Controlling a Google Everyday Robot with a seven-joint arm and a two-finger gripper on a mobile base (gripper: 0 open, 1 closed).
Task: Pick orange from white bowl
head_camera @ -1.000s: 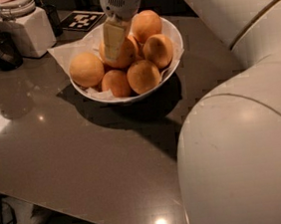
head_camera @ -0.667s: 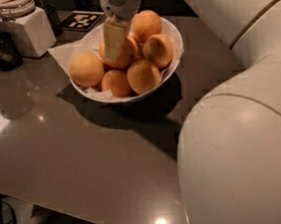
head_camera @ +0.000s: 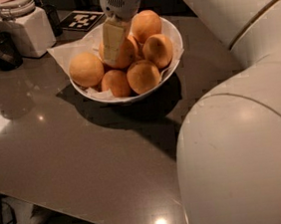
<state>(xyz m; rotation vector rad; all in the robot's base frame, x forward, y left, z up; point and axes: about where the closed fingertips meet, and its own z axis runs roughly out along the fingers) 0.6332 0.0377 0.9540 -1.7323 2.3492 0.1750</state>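
Pincer [head_camera: 115, 49] sits low inside the wide, glossy, round white bowl [head_camera: 129, 98], right against the round matte yellow-orange orange [head_camera: 131, 52] at the centre of the heap. Can't tell if the pincer is spread or clamped; fruit hides the far side.

Step in hand, my read: secure the grasp, then lift. To do it well:
- Grip across the widest part of the sphere, else it prob squirts out. Skin is matte, so friction should be ok.
- Lift straight up, slow. 5 other look-alike oranges [head_camera: 86, 69] crowd the target and touch it. A sideways pull likely rolls 1 over the rim.
- Crinkled white paper liner [head_camera: 67, 54] pokes past the rim on the left. It's thin and loose, could snag and drag w/ the pincer.
- Bowl is smooth glaze on a smooth, glossy grey worktop [head_camera: 60, 157], so it prob slides if shoved. No lateral load.

Other items: white square canister [head_camera: 29, 30] at back left, apart from the bowl. Flat black-and-white printed marker tag [head_camera: 83, 21] just behind the bowl. Bulky smooth white arm shell [head_camera: 244, 148] fills the right of the view.
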